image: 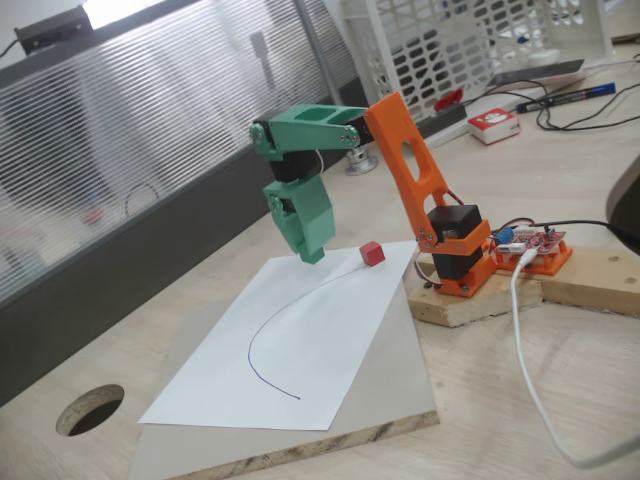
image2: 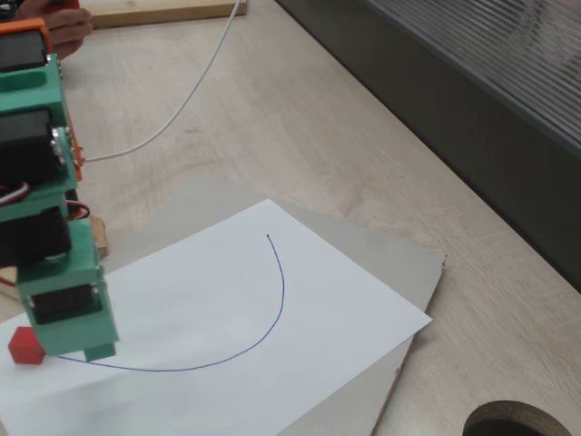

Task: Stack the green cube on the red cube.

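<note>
In a fixed view taken from the side, the arm rises from an orange base point(image: 462, 262) clamped on a wooden block point(image: 500, 292). Its orange upper link slants up to the left, and the green forearm folds over and hangs straight down. The gripper point(image: 310, 252) points at the sheet of white paper point(image: 290, 345), its tip just above or on the sheet's far edge. The fingers merge into one green mass here, with the jaws closed or nearly so, but I cannot tell whether they hold anything at their tip. The red cube point(image: 372, 253) sits on the paper's far corner, just to the right of the gripper tip and apart from it. A blue curved pen line point(image: 262, 345) runs across the sheet. The paper lies on a grey board point(image: 400, 390) on the wooden table point(image: 560, 400), which has a round hole point(image: 90, 409) at lower left. A white basket point(image: 450, 40), a small red-and-white box point(image: 493, 125) and a pen point(image: 565, 97) lie at the back. I cannot make out for certain where the green cube is.

In the other fixed view, the arm is cut off by the left edge. The gripper point(image2: 91, 350) reaches down to the paper point(image2: 227, 309), its jaws closed or nearly so, and whether they hold anything again unreadable. The red cube point(image2: 27, 346) rests just left of it, partly hidden behind the green body. The pen line point(image2: 263, 318) curves away to the right. A person's fingers point(image2: 64, 27) show at the top left corner.
</note>
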Controlling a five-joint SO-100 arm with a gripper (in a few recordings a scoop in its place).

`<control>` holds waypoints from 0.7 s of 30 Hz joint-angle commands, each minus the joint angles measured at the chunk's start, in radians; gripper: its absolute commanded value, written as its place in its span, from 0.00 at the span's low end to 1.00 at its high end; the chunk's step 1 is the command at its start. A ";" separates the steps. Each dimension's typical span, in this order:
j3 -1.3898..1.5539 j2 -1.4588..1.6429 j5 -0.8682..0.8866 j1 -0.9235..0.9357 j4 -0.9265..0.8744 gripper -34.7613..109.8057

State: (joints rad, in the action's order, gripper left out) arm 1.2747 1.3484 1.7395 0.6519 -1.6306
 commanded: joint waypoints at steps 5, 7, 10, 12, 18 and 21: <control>0.109 0.144 0.020 0.017 -0.026 0.33; 0.126 0.166 0.020 0.017 -0.026 0.33; 0.164 0.170 0.020 0.017 -0.026 0.33; 0.167 0.175 0.020 0.018 -0.026 0.33; 0.169 0.198 0.020 0.110 -0.026 0.33; 0.169 0.198 0.020 0.117 -0.026 0.33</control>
State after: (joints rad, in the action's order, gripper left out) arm 1.4281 1.4910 1.7395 0.7409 -1.6306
